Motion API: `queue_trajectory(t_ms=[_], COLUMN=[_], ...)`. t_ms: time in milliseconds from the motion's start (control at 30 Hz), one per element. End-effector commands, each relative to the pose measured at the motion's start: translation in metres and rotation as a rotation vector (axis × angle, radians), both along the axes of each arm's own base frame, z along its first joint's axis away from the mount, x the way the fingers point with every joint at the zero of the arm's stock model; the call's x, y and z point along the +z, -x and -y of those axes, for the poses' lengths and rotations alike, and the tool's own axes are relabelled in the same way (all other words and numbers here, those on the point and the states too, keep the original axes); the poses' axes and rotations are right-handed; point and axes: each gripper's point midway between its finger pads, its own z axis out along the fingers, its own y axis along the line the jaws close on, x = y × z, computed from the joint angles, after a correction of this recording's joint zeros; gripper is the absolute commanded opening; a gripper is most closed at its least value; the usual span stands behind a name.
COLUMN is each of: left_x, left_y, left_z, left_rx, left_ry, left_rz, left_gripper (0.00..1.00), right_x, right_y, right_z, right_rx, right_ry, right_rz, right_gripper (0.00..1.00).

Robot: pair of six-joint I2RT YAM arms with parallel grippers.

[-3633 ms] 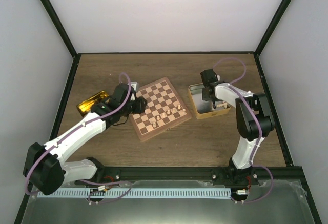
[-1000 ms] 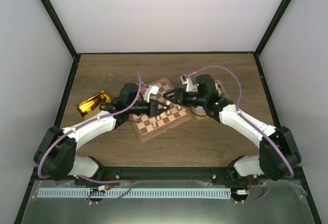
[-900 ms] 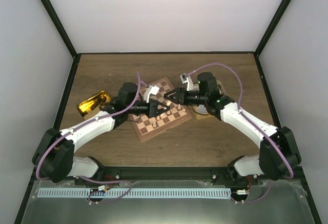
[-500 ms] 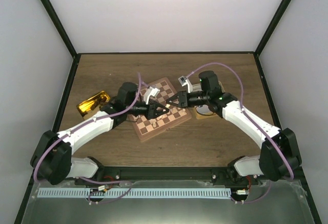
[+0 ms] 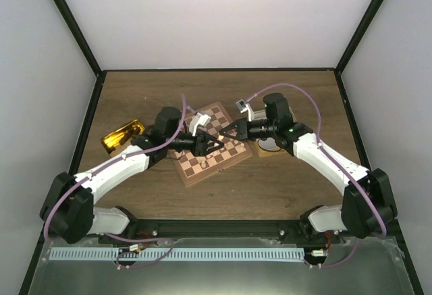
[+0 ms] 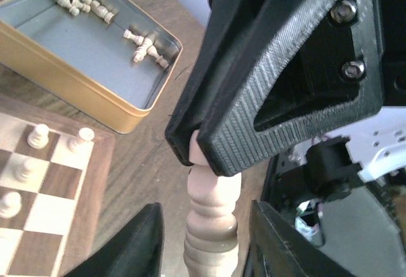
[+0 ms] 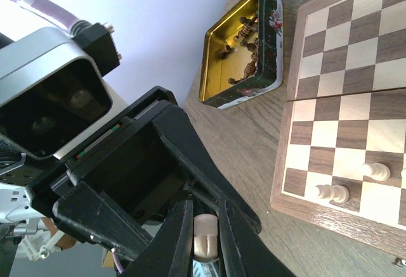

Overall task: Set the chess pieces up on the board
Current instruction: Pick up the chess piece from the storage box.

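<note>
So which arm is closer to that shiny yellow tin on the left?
Left. The left arm runs close beside the yellow tin; the right arm is across the chessboard, well away.

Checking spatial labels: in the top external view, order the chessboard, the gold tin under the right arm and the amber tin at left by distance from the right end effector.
1. Checkered wooden chessboard, directly below the right end effector.
2. Gold rectangular metal tin, right of the board.
3. Shiny amber metal tin, far left.

Mid-table — board (image 5: 199,167) betw. L tin (image 5: 121,136), R tin (image 5: 266,148).
</note>
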Motion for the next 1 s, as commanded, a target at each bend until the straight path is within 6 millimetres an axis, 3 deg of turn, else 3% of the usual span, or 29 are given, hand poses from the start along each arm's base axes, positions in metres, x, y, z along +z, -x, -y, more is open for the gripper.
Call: queue_trajectory(t_ms=[0, 100, 200, 300, 400, 500, 700, 800, 967], left_x=[0.013, 0.010, 0.009, 0.016, 0.023, 0.029, 0.061, 0.074, 0.077], left_y=[-0.001, 0.001, 0.003, 0.003, 0.001, 0.001, -0.001, -0.004, -0.009], left_z=[0.000, -0.003, -0.005, -0.011, -0.018, -0.022, -0.026, -0.029, -0.036], left_rx=[0.004, 0.012, 0.022, 0.052, 0.123, 0.181, 0.239, 0.264, 0.325], left_ry=[0.016, 0.017, 0.024, 0.053, 0.097, 0.190, 0.458, 0.529, 0.549], left_rz=[0.025, 0.016, 0.008, 0.014, 0.010, -0.044, -0.176, -0.213, -0.252], left_gripper=[0.46, 0.53, 0.54, 0.55, 0.63, 0.68, 0.78, 0.78, 0.68], right_x=[0.015, 0.018, 0.020, 0.024, 0.026, 0.032, 0.048, 0.052, 0.057], right_y=[0.001, 0.000, -0.002, -0.006, -0.007, -0.006, 0.000, -0.001, -0.002], right_z=[-0.003, -0.001, 0.002, 0.006, 0.011, 0.013, 0.009, 0.007, 0.011], right_rx=[-0.003, -0.016, -0.032, -0.057, -0.089, -0.116, -0.158, -0.169, -0.204], right_ry=[-0.052, -0.062, -0.071, -0.080, -0.107, -0.162, -0.299, -0.323, -0.351], right_rz=[0.017, 0.020, 0.018, 0.030, 0.034, 0.025, -0.005, -0.016, 0.001], right_gripper=[0.06, 0.06, 0.06, 0.06, 0.06, 0.06, 0.06, 0.06, 0.06])
